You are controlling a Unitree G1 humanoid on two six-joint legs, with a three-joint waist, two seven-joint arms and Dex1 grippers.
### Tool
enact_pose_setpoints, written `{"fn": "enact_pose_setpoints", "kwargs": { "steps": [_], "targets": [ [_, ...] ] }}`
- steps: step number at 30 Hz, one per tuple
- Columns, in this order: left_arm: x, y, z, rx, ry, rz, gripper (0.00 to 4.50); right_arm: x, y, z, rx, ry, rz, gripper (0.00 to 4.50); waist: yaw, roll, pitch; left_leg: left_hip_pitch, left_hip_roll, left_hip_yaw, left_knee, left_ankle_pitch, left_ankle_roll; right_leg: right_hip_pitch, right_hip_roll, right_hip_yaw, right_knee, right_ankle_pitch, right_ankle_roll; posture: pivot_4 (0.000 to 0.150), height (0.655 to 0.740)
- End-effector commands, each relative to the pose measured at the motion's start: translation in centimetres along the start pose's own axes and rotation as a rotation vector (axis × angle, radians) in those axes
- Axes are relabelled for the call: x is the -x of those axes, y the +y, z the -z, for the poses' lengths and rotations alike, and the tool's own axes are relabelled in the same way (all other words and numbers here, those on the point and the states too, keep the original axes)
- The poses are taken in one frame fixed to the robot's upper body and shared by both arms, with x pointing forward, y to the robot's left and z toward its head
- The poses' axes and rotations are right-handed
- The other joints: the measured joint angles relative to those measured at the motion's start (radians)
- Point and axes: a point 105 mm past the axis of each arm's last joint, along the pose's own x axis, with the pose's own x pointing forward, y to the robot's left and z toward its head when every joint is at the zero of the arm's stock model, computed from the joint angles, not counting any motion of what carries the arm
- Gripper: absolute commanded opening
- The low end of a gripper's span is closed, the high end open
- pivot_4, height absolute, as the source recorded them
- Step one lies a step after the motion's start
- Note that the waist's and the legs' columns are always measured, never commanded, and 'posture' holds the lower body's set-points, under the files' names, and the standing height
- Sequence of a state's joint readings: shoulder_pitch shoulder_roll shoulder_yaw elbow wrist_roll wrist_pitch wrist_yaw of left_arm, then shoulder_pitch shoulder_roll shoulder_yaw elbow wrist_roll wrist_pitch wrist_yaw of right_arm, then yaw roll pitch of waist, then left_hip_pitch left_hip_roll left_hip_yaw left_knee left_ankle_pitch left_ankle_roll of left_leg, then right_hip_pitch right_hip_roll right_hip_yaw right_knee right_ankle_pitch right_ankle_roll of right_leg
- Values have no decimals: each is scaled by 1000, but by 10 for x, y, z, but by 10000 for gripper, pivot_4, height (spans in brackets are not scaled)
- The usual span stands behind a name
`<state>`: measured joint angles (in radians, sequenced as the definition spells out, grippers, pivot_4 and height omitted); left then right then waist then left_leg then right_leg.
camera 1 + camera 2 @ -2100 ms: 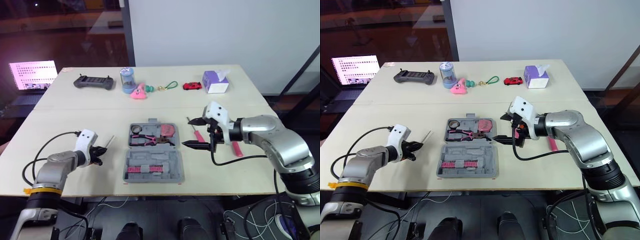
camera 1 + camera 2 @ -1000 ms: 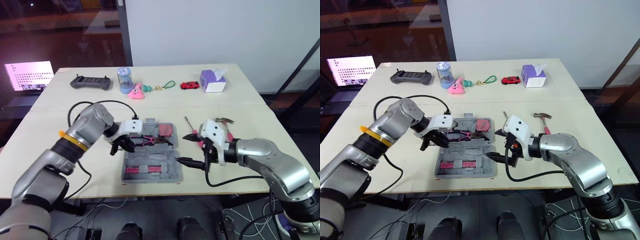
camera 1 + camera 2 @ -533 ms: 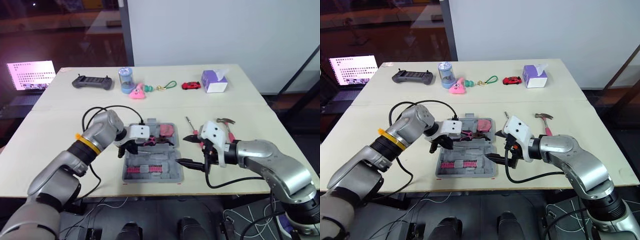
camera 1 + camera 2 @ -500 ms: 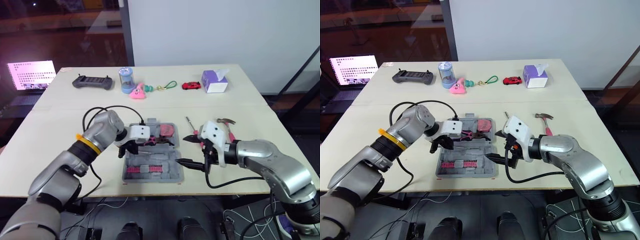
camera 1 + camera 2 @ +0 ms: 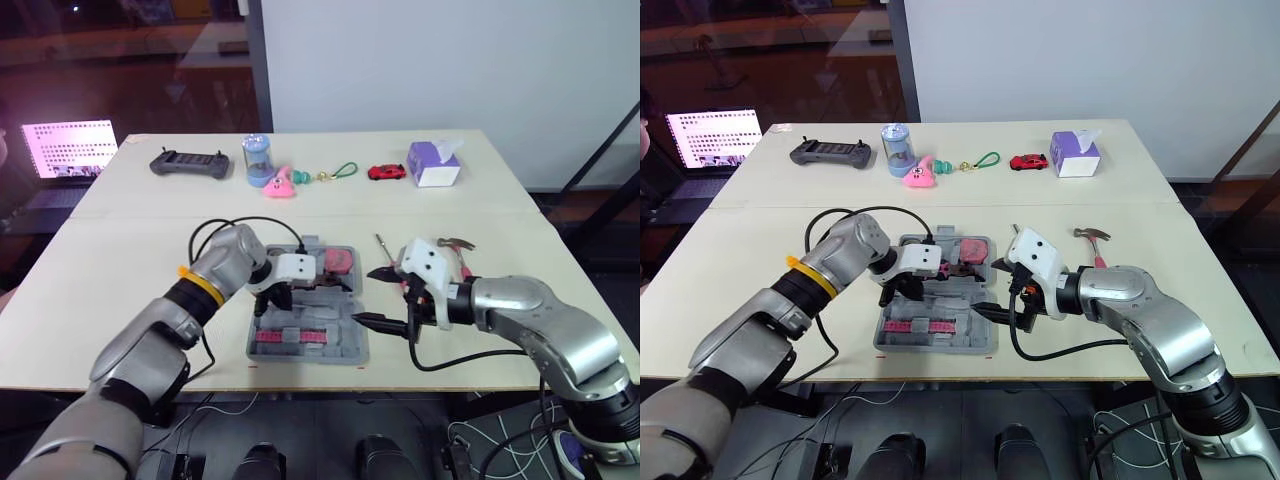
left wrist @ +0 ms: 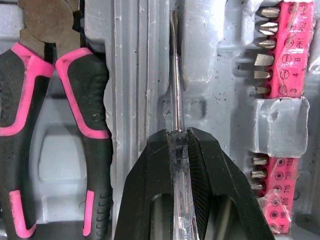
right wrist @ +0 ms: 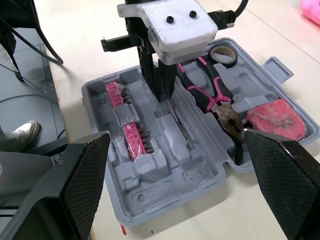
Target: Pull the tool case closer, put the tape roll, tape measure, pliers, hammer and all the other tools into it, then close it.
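Grey plastic tool case (image 5: 310, 350) lay open near the table's front edge, centre.

Change: two seconds back my left gripper (image 6: 179, 132) was out over the table to the left, already closed on a screwdriver. Now it was down inside the case. Its fingers were pinched narrow on that clear-handled screwdriver (image 6: 179, 170), with the shaft lined up along the long groove between the pliers (image 6: 85, 100) and the pink bit strips (image 6: 280, 55). My read: that tool was as good as delivered and just needed letting go.

My right gripper (image 5: 376, 297) hung just off the case's right edge, fingers spread wide, nothing in them.

The hammer (image 5: 1088, 234) lay on the table to the right, outside the case. A second screwdriver (image 5: 381, 244) lay just beside the case, also outside. The tape measure (image 7: 275, 117) and tape roll (image 7: 214, 54) sat in the far half with the pliers. Judging by that, the hammer and that driver were left, then the lid.

Writing: the bit strips carried moulded sizes. One read PH1, PH2 and 6, 4, 3; the other looked like T20, T15. No brand readable anywhere.
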<state>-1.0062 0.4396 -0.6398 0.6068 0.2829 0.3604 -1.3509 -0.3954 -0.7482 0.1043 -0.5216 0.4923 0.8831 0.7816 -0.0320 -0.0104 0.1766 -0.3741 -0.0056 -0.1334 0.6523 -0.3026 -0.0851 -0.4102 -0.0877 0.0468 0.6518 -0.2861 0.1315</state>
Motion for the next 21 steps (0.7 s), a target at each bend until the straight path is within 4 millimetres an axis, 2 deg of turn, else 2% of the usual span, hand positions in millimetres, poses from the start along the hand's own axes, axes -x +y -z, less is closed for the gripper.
{"fn": "enact_pose_setpoints", "kwargs": {
  "steps": [1, 7, 14, 16, 20, 21],
  "targets": [
    [9, 11, -14, -50, -22, -58, 103, 3, 0, -6, 32, -11, 15, 45000, 2, 0, 0, 0, 0, 0, 0, 0, 0, 0, 0, 0, 0, 0, 0, 1500, 7400],
    [7, 13, -23, -76, -31, -60, 103, 3, -1, -5, 29, -5, 21, 45000, 14, 0, 0, 0, 0, 0, 1, 0, 0, 0, 0, 0, 0, 0, 0, 1500, 7400],
    [11, 11, -24, -67, -45, -49, 103, 2, -2, -4, 30, -1, 19, 45000, 13, 0, 0, 0, 0, 0, 1, 0, 0, 0, 0, 0, 0, 0, 0, 1500, 7400],
    [14, 12, -21, -76, -30, -58, 9969, 1, -2, -4, 32, 1, 17, 45000, 13, 0, 0, 0, 0, 0, 1, 0, 0, 0, 0, 0, 0, 0, 0, 1500, 7400],
    [25, 13, -23, -84, -44, -69, 25339, -1, -3, -4, 36, 0, 12, 45000, 13, 0, 0, 0, 0, 0, 1, 0, 0, 0, 0, 0, 0, 0, 0, 1500, 7400],
    [27, 13, -25, -84, -57, -71, 31453, -1, -3, -4, 37, -4, 11, 45000, 12, 0, 0, 0, 0, 0, 1, 0, 0, 0, 0, 0, 0, 0, 0, 1500, 7400]
  ]
}}
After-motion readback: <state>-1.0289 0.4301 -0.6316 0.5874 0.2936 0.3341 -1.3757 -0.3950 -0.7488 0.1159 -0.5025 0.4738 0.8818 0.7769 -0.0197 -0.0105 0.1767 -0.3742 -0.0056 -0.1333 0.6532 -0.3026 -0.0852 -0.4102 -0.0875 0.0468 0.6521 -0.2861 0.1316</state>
